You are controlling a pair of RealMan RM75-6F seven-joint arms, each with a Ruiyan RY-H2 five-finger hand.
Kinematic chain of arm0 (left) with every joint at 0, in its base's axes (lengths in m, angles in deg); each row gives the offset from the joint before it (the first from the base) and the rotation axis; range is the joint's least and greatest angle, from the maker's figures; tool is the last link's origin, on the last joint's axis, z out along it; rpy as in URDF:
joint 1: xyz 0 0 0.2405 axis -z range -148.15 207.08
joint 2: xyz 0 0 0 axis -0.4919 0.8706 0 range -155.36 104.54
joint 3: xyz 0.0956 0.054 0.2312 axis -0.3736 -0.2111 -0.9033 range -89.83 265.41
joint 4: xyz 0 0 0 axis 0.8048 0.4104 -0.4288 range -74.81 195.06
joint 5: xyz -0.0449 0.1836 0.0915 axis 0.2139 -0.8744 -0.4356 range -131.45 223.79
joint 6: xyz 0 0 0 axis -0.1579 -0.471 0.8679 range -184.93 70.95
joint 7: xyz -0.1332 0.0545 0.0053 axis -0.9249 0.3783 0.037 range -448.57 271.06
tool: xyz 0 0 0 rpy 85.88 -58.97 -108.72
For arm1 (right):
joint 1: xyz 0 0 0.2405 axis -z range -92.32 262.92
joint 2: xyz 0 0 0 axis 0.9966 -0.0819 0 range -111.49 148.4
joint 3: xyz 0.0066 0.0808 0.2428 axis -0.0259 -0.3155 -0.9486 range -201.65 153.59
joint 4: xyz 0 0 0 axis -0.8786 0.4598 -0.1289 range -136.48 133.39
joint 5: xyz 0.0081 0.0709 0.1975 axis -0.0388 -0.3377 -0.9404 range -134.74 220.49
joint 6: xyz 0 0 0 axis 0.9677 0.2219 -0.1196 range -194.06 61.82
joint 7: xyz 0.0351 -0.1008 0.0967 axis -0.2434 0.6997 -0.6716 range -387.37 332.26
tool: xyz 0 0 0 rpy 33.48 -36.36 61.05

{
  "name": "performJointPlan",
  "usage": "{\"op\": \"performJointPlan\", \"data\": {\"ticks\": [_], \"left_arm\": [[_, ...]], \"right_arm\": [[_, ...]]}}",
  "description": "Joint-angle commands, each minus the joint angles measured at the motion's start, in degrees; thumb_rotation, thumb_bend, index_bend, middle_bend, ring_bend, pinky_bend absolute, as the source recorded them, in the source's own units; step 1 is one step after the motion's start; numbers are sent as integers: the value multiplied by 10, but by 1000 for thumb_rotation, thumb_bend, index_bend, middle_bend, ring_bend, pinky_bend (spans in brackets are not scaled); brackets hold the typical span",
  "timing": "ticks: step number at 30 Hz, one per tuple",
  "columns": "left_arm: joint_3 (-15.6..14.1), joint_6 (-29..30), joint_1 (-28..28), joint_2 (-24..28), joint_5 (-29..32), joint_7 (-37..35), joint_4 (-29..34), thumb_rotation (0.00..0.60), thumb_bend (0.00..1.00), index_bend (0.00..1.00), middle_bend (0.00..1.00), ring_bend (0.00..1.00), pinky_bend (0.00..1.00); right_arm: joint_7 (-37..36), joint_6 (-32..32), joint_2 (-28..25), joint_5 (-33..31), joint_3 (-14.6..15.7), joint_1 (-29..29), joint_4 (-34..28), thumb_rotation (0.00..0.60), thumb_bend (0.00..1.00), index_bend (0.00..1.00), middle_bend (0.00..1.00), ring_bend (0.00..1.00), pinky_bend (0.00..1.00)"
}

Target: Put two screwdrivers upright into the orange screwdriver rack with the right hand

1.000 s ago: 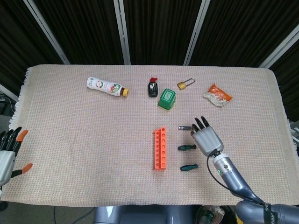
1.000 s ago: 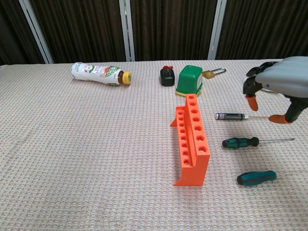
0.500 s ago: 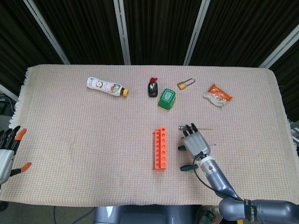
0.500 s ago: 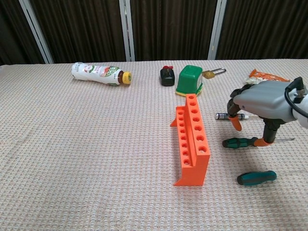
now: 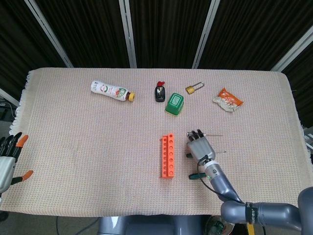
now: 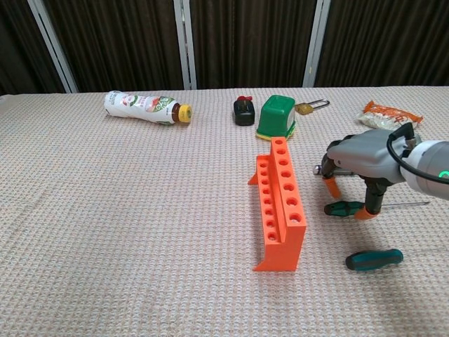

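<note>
Orange-tipped fingers [image 6: 364, 213] of the right hand [image 6: 361, 163] are curled down over the middle screwdriver [image 6: 342, 208], the one with the dark green handle; one tip touches the handle's rear end and another [image 6: 332, 188] comes down at its front end. Whether the handle is actually gripped cannot be told (it lies flat on the tabletop [image 6: 140, 232]). A second screwdriver [image 6: 374, 259] with a teal handle lies nearer the camera, apart from the hand. A third, black-handled screwdriver [image 5: 191, 133] lies farther back, partly hidden under the hand. The orange rack [image 6: 278, 201] stands just left of the hand, every hole unfilled. The left hand [image 5: 9, 159] hangs at the tabletop's left edge, fingers spread, holding nothing. Along the far side lie a bottle [image 6: 146, 108], a green box [image 6: 276, 116] and a padlock [image 6: 309, 107].
</note>
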Motion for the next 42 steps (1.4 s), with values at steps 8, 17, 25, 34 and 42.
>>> {"op": "performJointPlan", "data": {"ticks": [8,17,25,34,42], "left_arm": [[0,-3,1,-1,4,-2,-3,600,90,59,0,0,0],[-1,-8,2,-3,8,-5,-7,600,92,58,0,0,0],[-1,-11,3,-4,11,-7,-10,600,91,58,0,0,0],[-1,-14,4,-5,13,-7,-11,600,91,57,0,0,0],[-2,-12,4,-4,13,-9,-10,600,92,56,0,0,0]], "right_arm": [[-16,0,24,-12,7,-16,28,600,169,479,191,0,43],[-25,3,37,-25,11,-27,49,600,171,488,191,0,43],[-31,6,43,-35,15,-33,61,600,198,498,192,0,44],[-39,11,45,-43,16,-40,74,600,251,518,203,0,44],[-53,11,39,-43,18,-40,76,600,376,561,231,22,43]]}}
